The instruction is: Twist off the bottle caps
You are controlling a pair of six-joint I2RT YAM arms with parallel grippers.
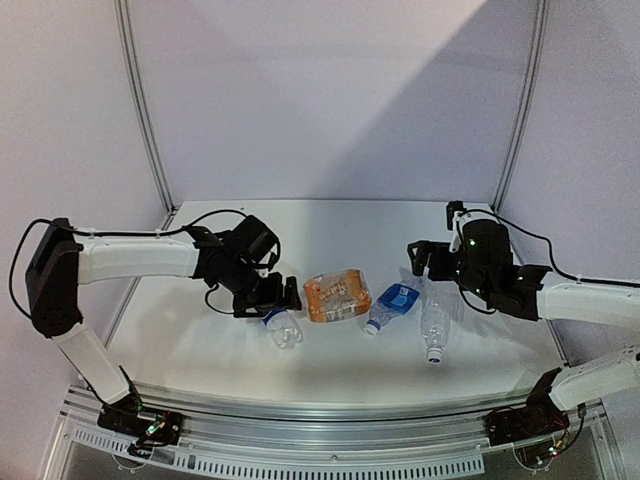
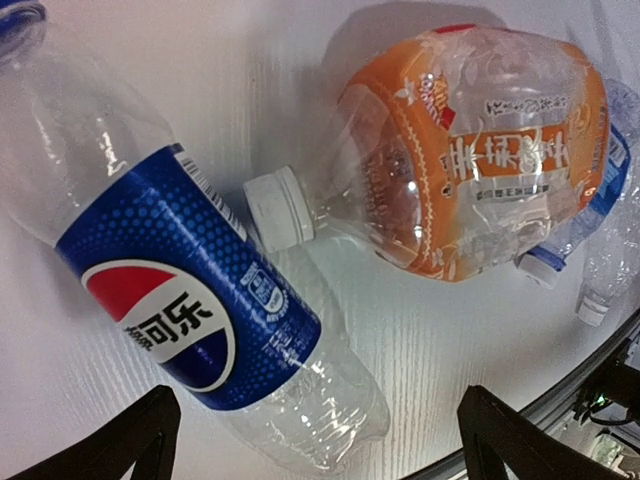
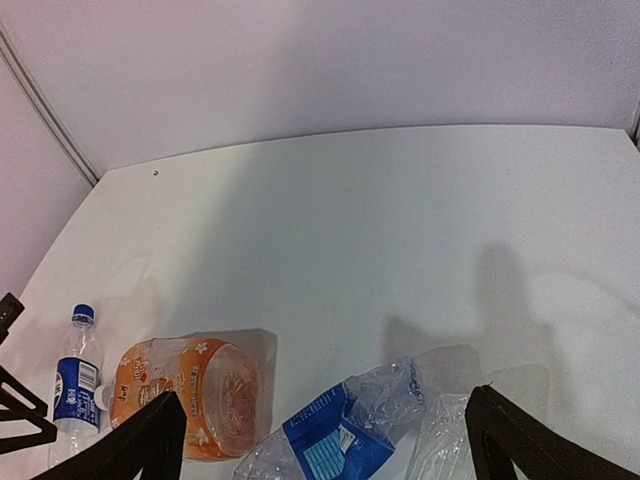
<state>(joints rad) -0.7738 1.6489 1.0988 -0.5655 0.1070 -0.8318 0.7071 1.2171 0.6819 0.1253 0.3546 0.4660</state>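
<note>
Your left gripper gapes empty above the clear plastic Pepsi-labelled bottle; your right gripper gapes empty too.

you have four plastic bottles: one pepsi bottle right under your left pincer, one orange-labelled bottle just beside that pincer, and one blue-labelled bottle and one plain clear bottle near your right pincer. you have four screw caps: one blue cap and three white caps. you have two pincers.
</note>
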